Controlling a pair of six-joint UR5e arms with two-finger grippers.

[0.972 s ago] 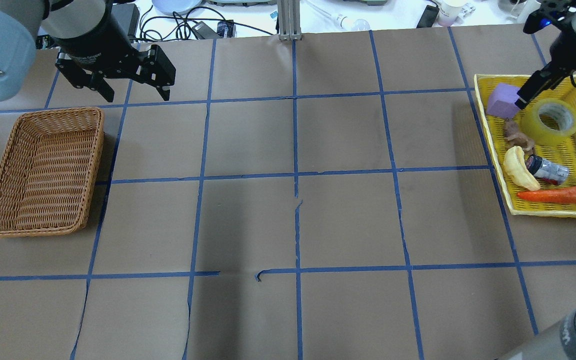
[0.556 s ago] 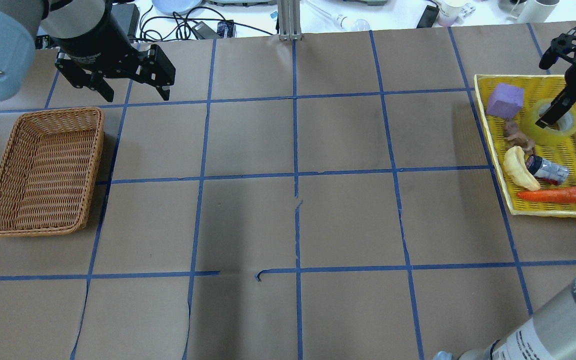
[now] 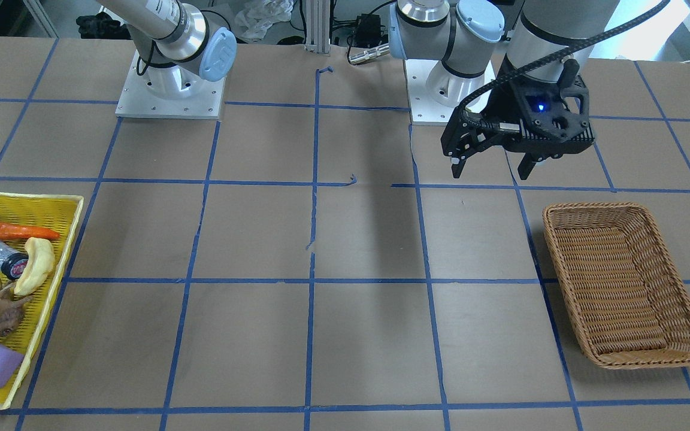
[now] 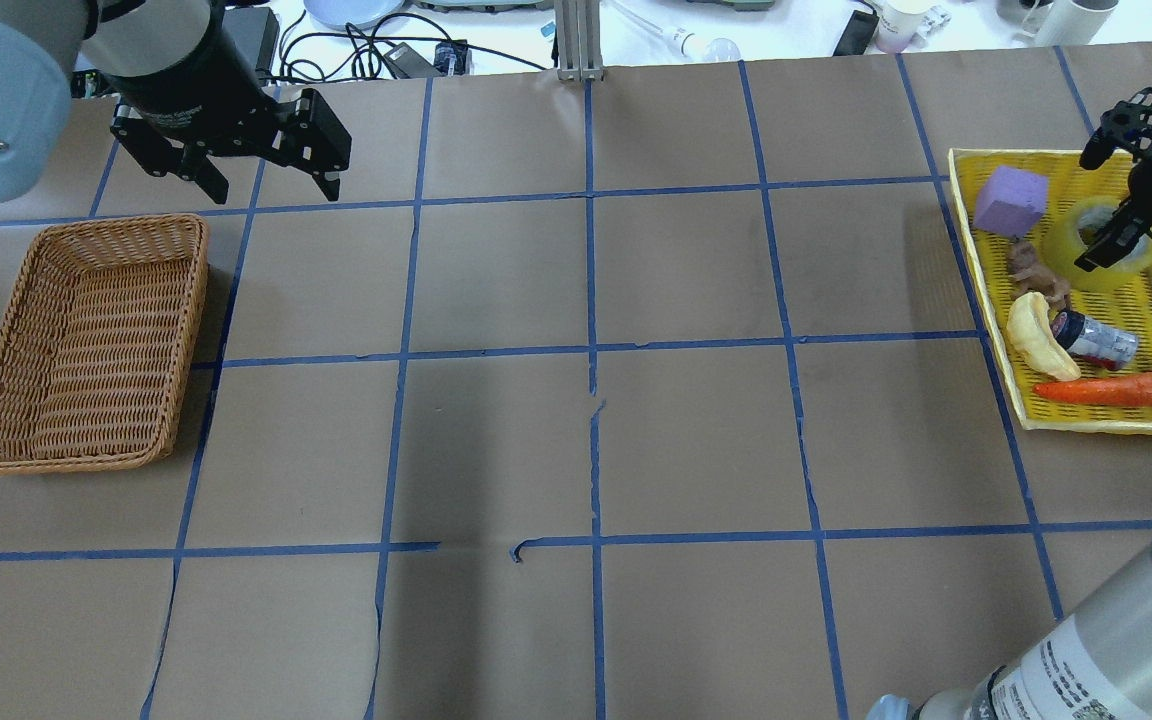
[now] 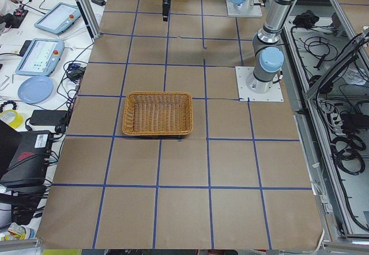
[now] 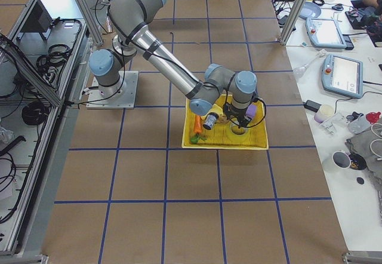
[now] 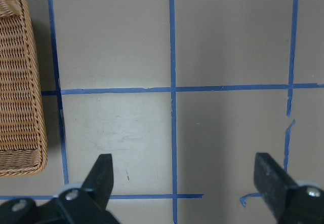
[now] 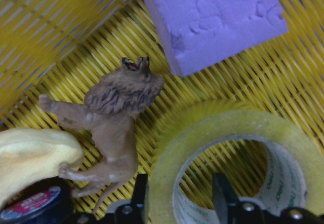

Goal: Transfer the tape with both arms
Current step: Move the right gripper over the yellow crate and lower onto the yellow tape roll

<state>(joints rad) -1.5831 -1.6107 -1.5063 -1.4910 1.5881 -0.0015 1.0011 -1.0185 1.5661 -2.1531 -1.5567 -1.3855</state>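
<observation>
My right pincer (image 8: 178,196) stands unclenched astride the wall of the tape (image 8: 228,125) lying flat just under it, one finger inside the core, so closing should grip it; my left pincer (image 7: 183,159) hangs spread, empty.

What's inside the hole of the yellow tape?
One finger of the right gripper, and slats of the yellow tray showing through. Whatever lies under the tape wall itself is covered.

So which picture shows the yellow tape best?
The right wrist view: the tape is large in its lower right, with the right fingers astride its wall. Overhead it is small and partly hidden; the front and right-side views barely show it.
</observation>
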